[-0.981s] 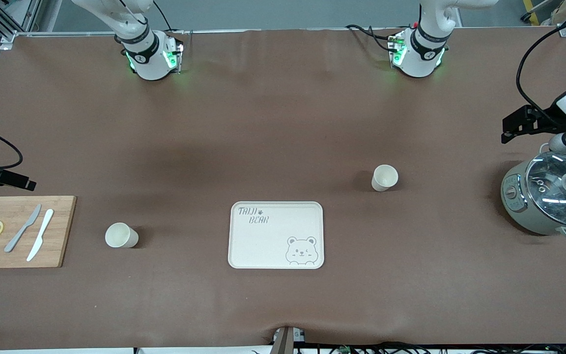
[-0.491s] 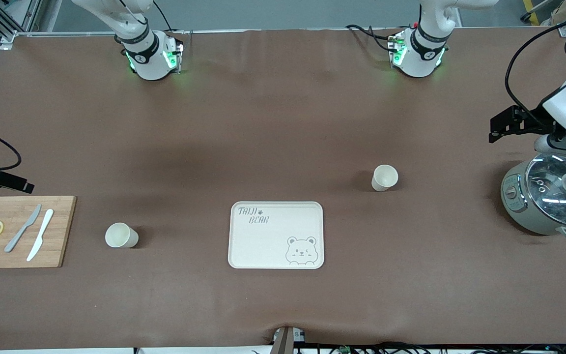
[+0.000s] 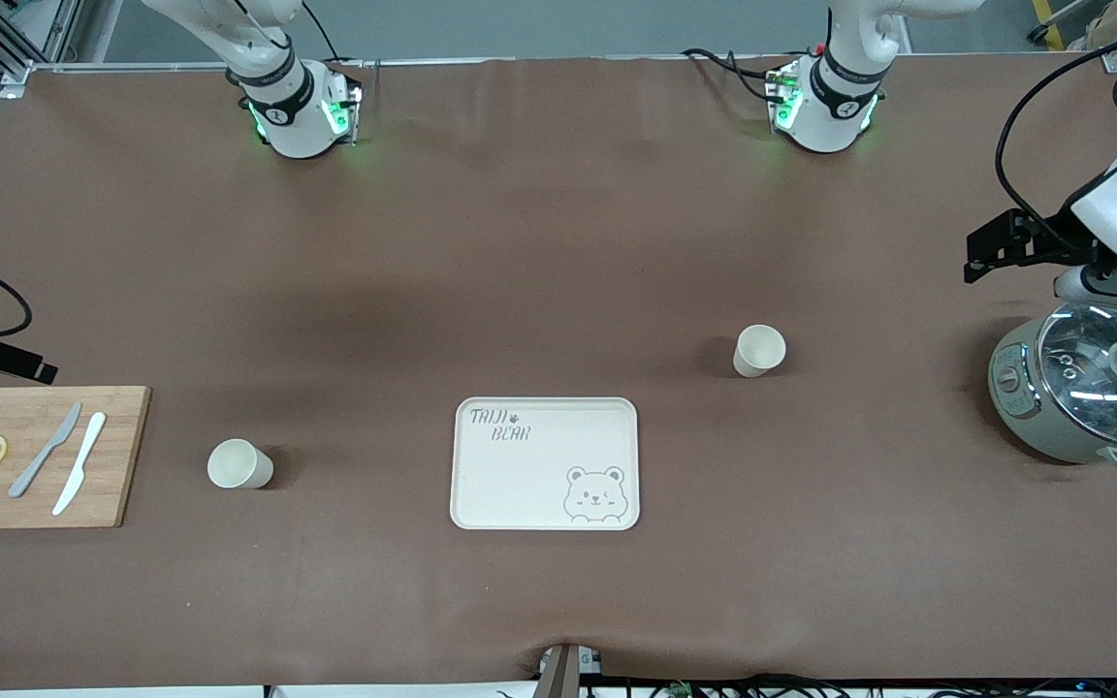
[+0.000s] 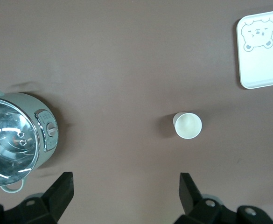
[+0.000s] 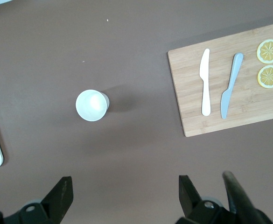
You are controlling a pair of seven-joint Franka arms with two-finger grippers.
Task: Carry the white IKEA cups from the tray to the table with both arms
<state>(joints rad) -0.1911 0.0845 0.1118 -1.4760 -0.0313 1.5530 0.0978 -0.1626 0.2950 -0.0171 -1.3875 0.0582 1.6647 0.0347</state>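
front view: the tray (image 3: 544, 463) sits empty; one white cup (image 3: 239, 464) stands upright on the table (image 3: 520, 242) toward the right arm's end, the other cup (image 3: 759, 350) toward the left arm's end, so the transfer looks complete. left wrist view: the left gripper (image 4: 127, 191), jaws spread and empty, hangs high beside the cooker (image 4: 17, 135). right wrist view: the right gripper (image 5: 125, 191), also wide and empty, hovers near the cutting board (image 5: 229, 88); ample bare surface surrounds both cups.

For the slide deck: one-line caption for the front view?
Both white cups stand on the table beside the bare tray; both arms retracted, grippers open.
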